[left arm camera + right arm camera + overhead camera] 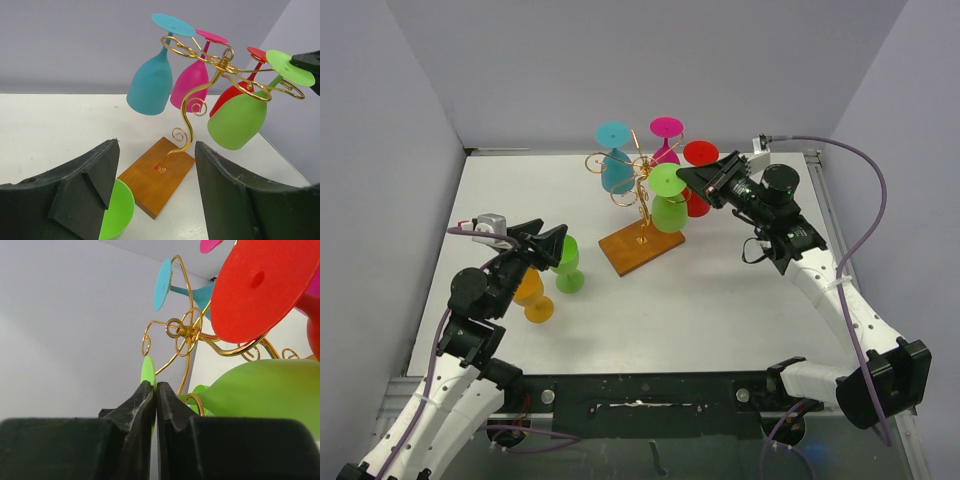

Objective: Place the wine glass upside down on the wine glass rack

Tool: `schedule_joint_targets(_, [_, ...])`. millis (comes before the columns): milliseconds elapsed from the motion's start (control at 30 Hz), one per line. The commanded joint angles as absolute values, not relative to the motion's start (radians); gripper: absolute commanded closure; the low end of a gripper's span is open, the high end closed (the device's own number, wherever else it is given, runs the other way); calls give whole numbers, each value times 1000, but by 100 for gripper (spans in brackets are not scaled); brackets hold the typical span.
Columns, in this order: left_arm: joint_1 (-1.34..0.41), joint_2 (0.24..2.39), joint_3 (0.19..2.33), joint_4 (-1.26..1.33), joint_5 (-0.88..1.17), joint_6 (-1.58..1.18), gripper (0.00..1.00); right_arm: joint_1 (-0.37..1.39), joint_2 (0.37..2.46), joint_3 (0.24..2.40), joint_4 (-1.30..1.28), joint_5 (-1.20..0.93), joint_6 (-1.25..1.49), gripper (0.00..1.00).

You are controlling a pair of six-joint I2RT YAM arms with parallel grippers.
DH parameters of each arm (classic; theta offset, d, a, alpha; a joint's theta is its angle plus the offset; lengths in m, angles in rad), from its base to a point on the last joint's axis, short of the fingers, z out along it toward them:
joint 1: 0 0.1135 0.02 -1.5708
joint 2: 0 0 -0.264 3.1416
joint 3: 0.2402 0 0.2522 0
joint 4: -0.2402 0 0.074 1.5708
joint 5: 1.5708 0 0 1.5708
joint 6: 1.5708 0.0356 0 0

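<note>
While our right tool clamps the lime wine glass by its foot, hung inverted on the wine glass rack ahead, we need only release; left tool gapes

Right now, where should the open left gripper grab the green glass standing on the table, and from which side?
Probably the bowl of the standing green glass, from its left, where the open left gripper is. It stands upright, and the glasses on the rack hang by stem and foot, so leave those free. The orange glass crowds its near side.
</note>
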State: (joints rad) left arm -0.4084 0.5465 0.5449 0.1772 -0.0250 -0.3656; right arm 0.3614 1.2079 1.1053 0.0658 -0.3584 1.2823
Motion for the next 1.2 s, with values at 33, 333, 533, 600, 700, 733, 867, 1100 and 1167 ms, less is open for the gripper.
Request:
schedule_joint_targets(33, [-401,535,555,221,-24,-368,39,371,1173,1151,52,-368,1248,100])
schedule_joint_targets(333, [-400,539,556,222,-25,-371,39,370,1134,1114,30,-390,1229,100])
schedule_joint_targets(533, [-402,541,556,224,-21,-372,39,371,1128,1108,31,-407,1229,100])
schedule_joint_targets(600, [-400,541,555,224,-21,-374,39,371,1120,1105,23,-403,1225,100])
schedule_joint_targets(700, [-401,543,555,226,-21,-377,39,370,1109,1101,9,-403,1223,100])
schedule_joint_targets(733, [-401,544,555,227,-20,-377,39,370,1105,1095,9,-404,1221,100])
schedule_joint_targets(867, [-402,545,555,227,-21,-374,39,369,1092,1079,4,-410,1214,100])
schedule_joint_targets(1100, [-402,554,555,230,-20,-374,39,362,1077,1085,-34,-391,1188,100])
schedule_joint_targets(1167, [-401,555,556,230,-19,-374,39,359,1074,1094,-62,-373,1174,100])
